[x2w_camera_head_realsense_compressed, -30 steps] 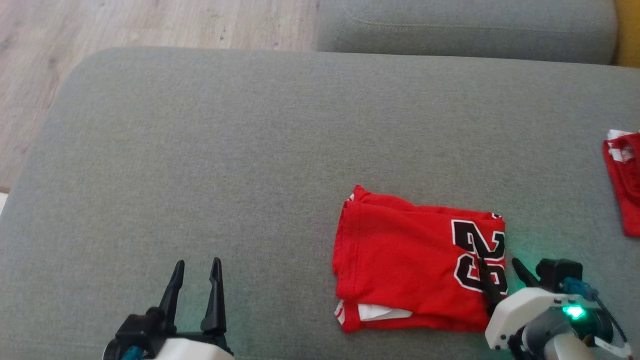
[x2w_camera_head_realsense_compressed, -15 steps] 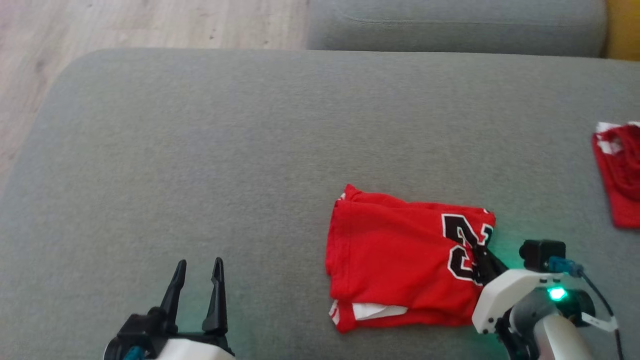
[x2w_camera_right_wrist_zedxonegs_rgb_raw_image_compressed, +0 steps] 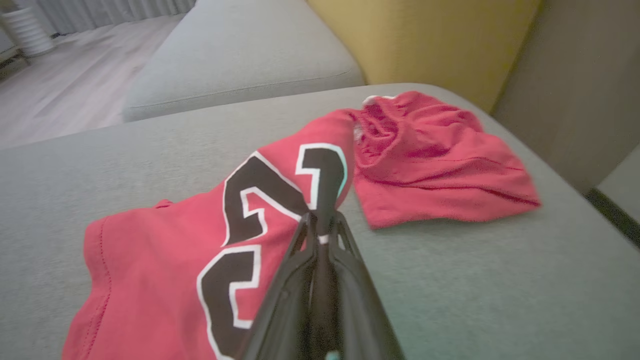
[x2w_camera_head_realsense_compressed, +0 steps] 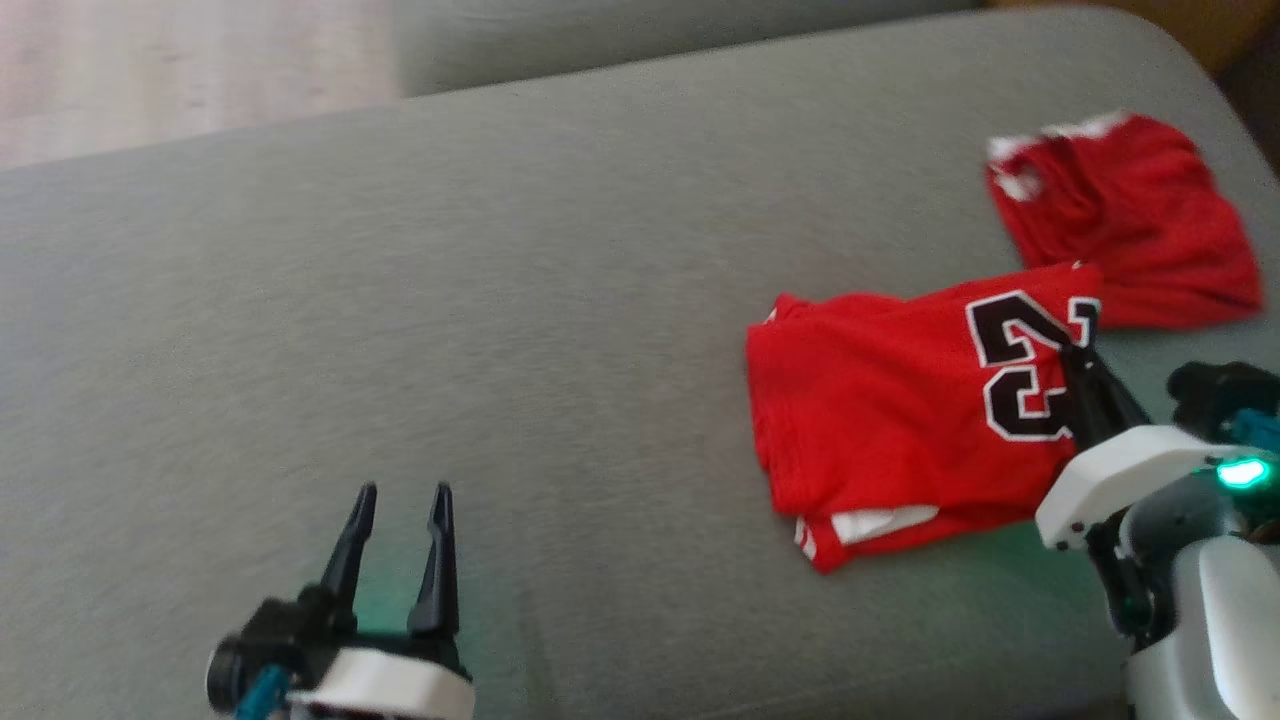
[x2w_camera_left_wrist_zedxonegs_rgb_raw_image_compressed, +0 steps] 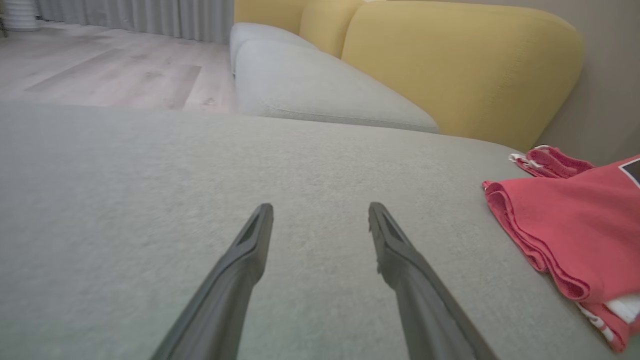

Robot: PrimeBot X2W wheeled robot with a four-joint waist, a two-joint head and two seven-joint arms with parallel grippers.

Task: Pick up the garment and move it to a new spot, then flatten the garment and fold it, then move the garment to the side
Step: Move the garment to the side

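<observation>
Grey sofa cushion [x2w_camera_head_realsense_compressed: 400, 300]: right hand [x2w_camera_head_realsense_compressed: 1079, 346] pinching folded red jersey [x2w_camera_head_realsense_compressed: 880, 420].

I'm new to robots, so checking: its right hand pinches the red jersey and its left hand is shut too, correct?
No. The left hand is open, holding nothing, as the left wrist view shows. The right hand does pinch the jersey.

Folded red garment [x2w_camera_head_realsense_compressed: 880, 430] with black numerals lies on the grey cushion [x2w_camera_head_realsense_compressed: 500, 300].
</observation>
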